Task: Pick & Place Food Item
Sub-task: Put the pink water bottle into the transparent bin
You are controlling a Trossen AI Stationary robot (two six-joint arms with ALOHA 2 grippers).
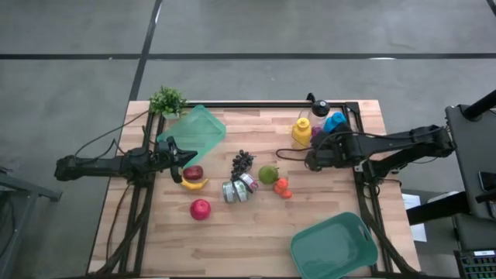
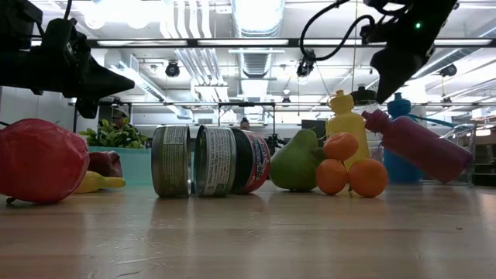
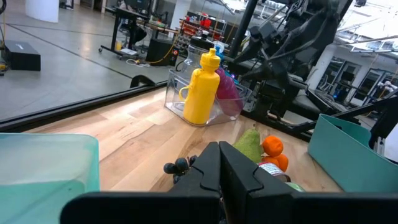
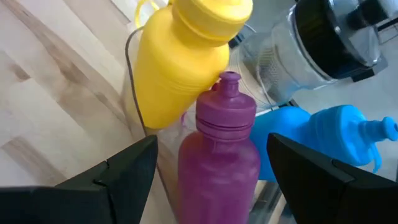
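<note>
The food lies mid-table: dark grapes (image 1: 242, 161), a green pear (image 1: 268, 174), small oranges (image 1: 281, 187), a banana (image 1: 194, 184) and a red apple (image 1: 200, 208). My right gripper (image 1: 314, 159) is open and hangs above the table's far right, tilted down. In the right wrist view its fingers (image 4: 124, 174) stand on either side of a purple bottle (image 4: 217, 143), apart from it. My left gripper (image 1: 174, 155) is shut and level at the table's left, above the banana, holding nothing.
Yellow (image 1: 301, 130), blue (image 1: 335, 122) and clear black-lidded (image 1: 319, 108) bottles stand with the purple one in a clear holder. Three cans (image 1: 240, 187) lie by the pear. A teal bin (image 1: 335, 246) sits near right, another and a plant (image 1: 167, 101) far left.
</note>
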